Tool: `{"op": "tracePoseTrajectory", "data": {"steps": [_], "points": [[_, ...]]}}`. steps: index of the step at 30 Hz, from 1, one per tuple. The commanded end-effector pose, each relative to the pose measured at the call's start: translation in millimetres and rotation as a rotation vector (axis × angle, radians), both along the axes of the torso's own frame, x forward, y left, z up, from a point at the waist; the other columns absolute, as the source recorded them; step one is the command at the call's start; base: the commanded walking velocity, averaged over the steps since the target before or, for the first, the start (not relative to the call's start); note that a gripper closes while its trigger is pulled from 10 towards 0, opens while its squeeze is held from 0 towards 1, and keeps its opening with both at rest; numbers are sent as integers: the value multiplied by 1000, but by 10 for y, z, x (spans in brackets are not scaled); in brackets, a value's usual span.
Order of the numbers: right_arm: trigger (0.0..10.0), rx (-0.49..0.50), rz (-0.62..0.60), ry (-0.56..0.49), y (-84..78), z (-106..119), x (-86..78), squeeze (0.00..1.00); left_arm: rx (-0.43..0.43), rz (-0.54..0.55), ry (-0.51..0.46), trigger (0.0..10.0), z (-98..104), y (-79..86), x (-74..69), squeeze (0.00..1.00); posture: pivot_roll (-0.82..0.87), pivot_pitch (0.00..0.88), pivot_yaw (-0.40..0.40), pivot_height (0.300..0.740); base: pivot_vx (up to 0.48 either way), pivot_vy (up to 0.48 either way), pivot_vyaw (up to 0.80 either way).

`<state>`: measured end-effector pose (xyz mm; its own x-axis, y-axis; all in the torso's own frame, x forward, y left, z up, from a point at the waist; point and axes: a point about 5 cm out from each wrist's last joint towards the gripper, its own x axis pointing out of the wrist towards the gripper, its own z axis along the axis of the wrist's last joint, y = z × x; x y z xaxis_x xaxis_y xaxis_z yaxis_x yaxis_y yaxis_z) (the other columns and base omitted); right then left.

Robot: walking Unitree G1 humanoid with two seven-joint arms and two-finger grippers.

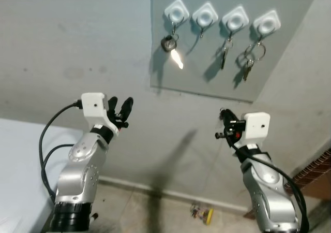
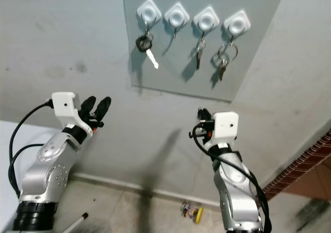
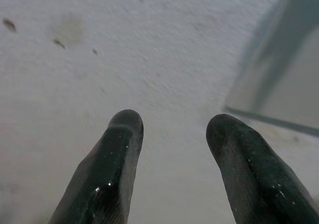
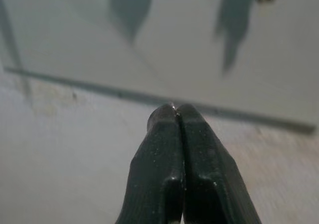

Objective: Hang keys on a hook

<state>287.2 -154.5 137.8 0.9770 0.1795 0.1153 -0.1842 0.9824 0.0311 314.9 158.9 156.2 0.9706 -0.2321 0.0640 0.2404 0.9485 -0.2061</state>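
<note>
keys [image 1: 172,45] hang on leftmost hook [image 1: 177,10], other bunches on neighbours. we hold left gripper [image 1: 122,112] spread, empty, below board [image 1: 207,83]; right gripper [image 1: 223,123] pinched on a key. risk: a raised finger brushes a bunch, knocks it off.

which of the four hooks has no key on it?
The second hook from the left: its peg hangs bare, while the other three carry keys.

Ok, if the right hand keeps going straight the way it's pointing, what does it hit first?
Probably the grey board on the wall, near its lower edge below the hanging keys. The right hand, fingers closed, points there with nothing between, though depth is unclear.
</note>
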Motion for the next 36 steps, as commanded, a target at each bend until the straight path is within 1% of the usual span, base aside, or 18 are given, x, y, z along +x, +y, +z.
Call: {"op": "tracePoseTrajectory", "data": {"steps": [1,3,5,6,7,8,10,11,13,16,17,19,22,24,25,27,31,36], "points": [[10000,15,11,-6,48,16,-4,0,6,9,-11,10000,21,39,-10,0,12,87,-22,740,401,0,0],[10000,13,15,-4,48,12,-10,0,11,21,-38,10000,52,26,-21,0,12,88,-22,740,0,0,0],[10000,12,16,-4,48,12,-11,0,13,18,-45,10000,62,21,-24,0,12,88,-22,740,0,0,0],[10000,11,22,-3,44,13,-15,0,54,-5,-65,10000,94,-21,-35,0,12,93,-24,740,0,0,0],[10000,11,22,-3,44,13,-15,0,54,-5,-65,10000,94,-21,-35,0,12,93,-24,740,0,0,0],[10000,9,40,-2,49,15,-22,0,96,-54,-118,10000,162,-113,-75,0,12,94,-25,740,0,0,0],[10000,6,56,-3,57,21,-28,0,132,-88,-156,10000,206,-182,-112,0,12,97,-26,740,0,0,0],[10000,6,56,-3,57,21,-28,0,132,-88,-156,10000,206,-182,-112,0,12,97,-26,740,0,0,0],[10000,7,115,-18,111,64,-48,0,167,-198,-214,10000,268,-349,-212,0,12,97,-26,740,0,0,0],[10000,12,197,-58,180,168,-89,0,163,-267,-240,10000,320,-455,-283,0,12,105,-27,740,0,0,0],[10000,9,205,-64,186,182,-93,0,157,-274,-243,10000,329,-465,-290,0,12,105,-27,740,0,0,0],[10000,28,267,-102,242,303,-123,0,150,-293,-266,10000,393,-496,-307,0,12,104,-28,740,0,0,0],[10000,38,296,-137,277,419,-137,0,136,-303,-295,10000,474,-509,-318,0,9,109,-29,740,0,0,0],[10000,61,328,-183,325,563,-149,0,85,-311,-336,10000,613,-516,-327,0,9,109,-29,740,0,0,0],[10000,62,334,-191,336,589,-151,0,78,-313,-341,10000,638,-518,-326,0,9,109,-29,740,0,0,0],[10000,68,345,-211,359,652,-155,0,86,-314,-366,10000,700,-523,-331,0,9,109,-29,740,0,0,0],[10000,88,358,-281,403,858,-150,0,104,-329,-411,10000,831,-531,-345,0,10,108,-28,740,0,0,0],[10000,99,358,-304,398,943,-153,0,103,-330,-415,10000,866,-519,-349,0,13,107,-27,740,0,0,0]]}}
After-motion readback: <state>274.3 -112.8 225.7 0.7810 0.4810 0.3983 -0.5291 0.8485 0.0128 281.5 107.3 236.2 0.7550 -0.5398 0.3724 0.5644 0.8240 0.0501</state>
